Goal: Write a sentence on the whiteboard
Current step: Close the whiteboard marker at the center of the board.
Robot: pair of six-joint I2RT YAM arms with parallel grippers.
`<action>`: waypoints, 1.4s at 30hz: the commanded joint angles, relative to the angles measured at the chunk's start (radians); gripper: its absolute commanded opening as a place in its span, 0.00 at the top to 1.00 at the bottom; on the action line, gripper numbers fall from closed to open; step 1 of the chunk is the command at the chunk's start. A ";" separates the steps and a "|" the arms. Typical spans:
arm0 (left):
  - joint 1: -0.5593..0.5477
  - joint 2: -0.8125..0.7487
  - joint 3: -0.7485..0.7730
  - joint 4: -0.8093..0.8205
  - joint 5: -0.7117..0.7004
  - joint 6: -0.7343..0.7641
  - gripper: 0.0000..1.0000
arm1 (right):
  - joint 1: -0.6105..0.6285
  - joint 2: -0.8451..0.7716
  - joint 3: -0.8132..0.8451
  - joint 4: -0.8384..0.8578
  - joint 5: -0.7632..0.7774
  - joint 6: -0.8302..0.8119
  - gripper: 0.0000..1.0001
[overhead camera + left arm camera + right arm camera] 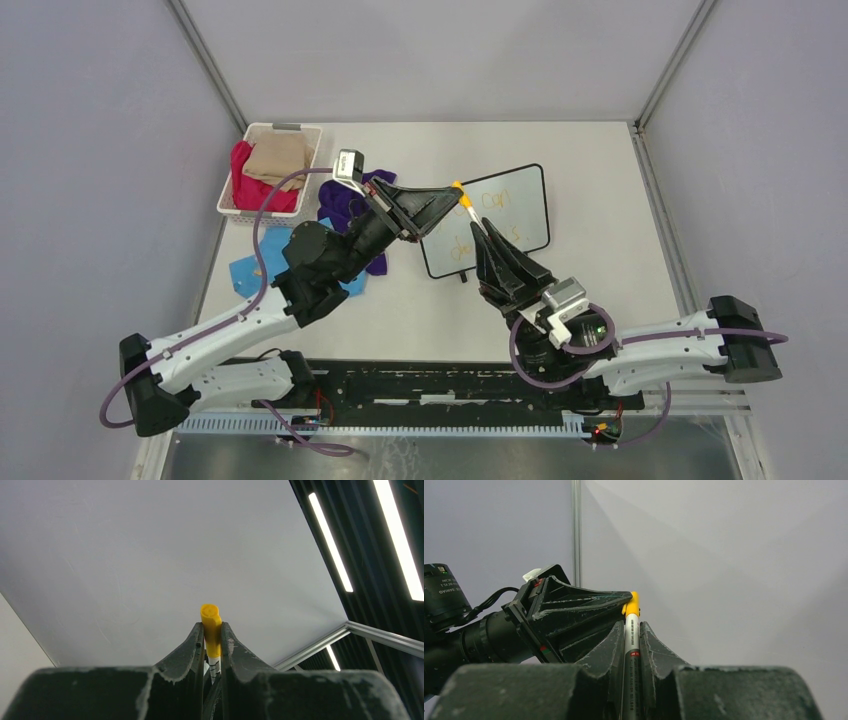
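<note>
Currently, the marker is held in the air between both arms and is seen over the left part of the board, which is set just right of the table's middle. The left gripper is pinched on the yellow cap; the right gripper is pinched on the white barrel. The sentence is seen on the board in faint yellow, partly hidden by the arms, so the writing is judged done or nearly so. If the grippers are moved out of line, the cap could be jammed crooked or the barrel twisted loose. A dropped marker would land on the lettering, which could be smeared.
</note>
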 commanded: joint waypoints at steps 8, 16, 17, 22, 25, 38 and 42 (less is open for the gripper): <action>-0.040 0.007 0.015 0.039 0.087 0.021 0.98 | -0.039 -0.027 0.001 0.071 0.027 0.043 1.00; -0.083 0.049 0.030 0.063 0.111 0.038 0.98 | -0.053 -0.012 0.025 0.049 0.021 0.091 1.00; -0.090 0.052 0.030 0.064 0.113 0.042 0.98 | -0.055 -0.011 0.025 0.049 0.019 0.092 1.00; -0.095 0.034 0.017 0.062 0.092 0.059 0.98 | -0.060 -0.021 0.015 0.049 0.025 0.100 1.00; -0.096 0.020 0.021 0.034 0.073 0.077 0.93 | -0.062 -0.029 0.007 0.051 0.025 0.107 1.00; -0.095 0.001 0.035 -0.017 0.045 0.104 0.70 | -0.062 -0.037 0.001 0.052 0.027 0.106 1.00; -0.095 0.000 0.036 -0.019 0.045 0.110 0.63 | -0.062 -0.042 -0.003 0.052 0.028 0.107 1.00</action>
